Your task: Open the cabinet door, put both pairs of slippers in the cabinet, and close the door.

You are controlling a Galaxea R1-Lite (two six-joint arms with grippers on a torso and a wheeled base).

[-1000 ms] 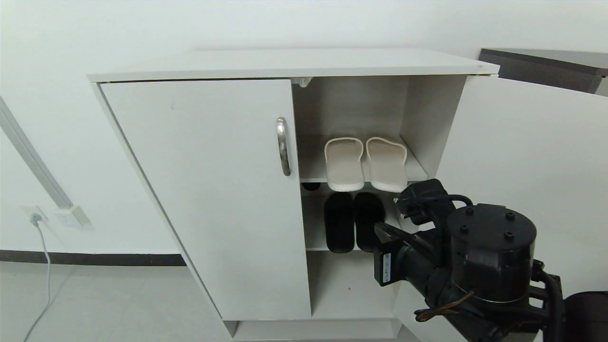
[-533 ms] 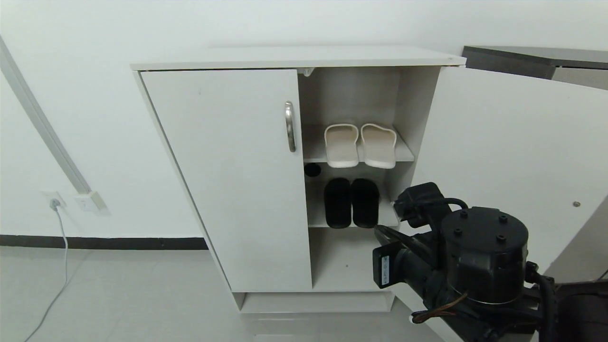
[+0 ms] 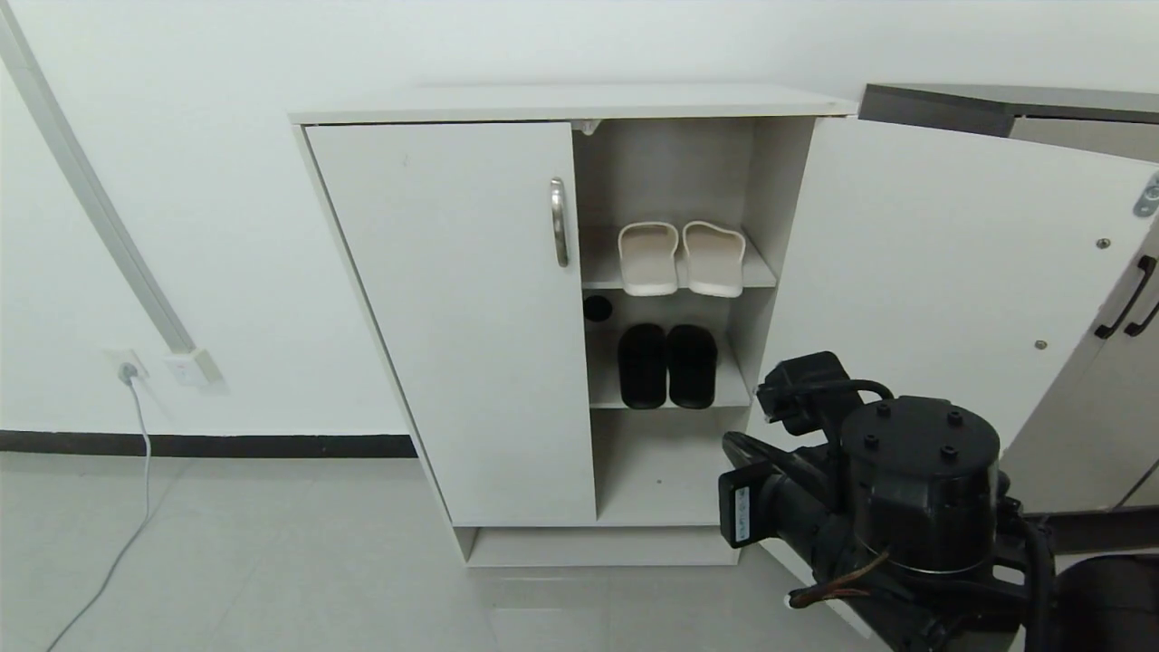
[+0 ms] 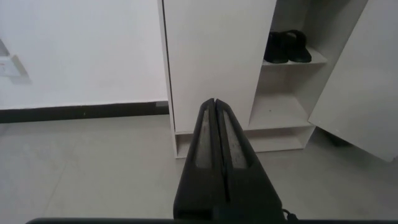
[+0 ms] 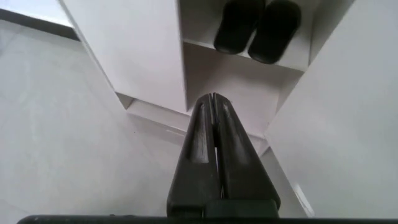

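The white cabinet [image 3: 570, 100] stands against the wall, its left door [image 3: 453, 317] closed and its right door [image 3: 924, 272] swung wide open. A pair of white slippers [image 3: 681, 258] lies on the upper shelf. A pair of black slippers [image 3: 666, 365] lies on the shelf below, also seen as black slippers [image 4: 287, 46] and black slippers [image 5: 258, 25]. My right arm [image 3: 905, 489] hangs low in front of the open door. My right gripper [image 5: 214, 99] is shut and empty, pointing at the cabinet's bottom compartment. My left gripper [image 4: 213, 102] is shut and empty, above the floor before the closed door.
A wall socket with a cable [image 3: 127, 371] and a slanted grey conduit [image 3: 90, 190] are on the wall at left. Another cabinet with black handles [image 3: 1127, 299] stands behind the open door. Grey floor [image 3: 226, 561] lies free at front left.
The head camera has drawn back, so the cabinet looks smaller and farther off. The slippers and the doors keep their places.
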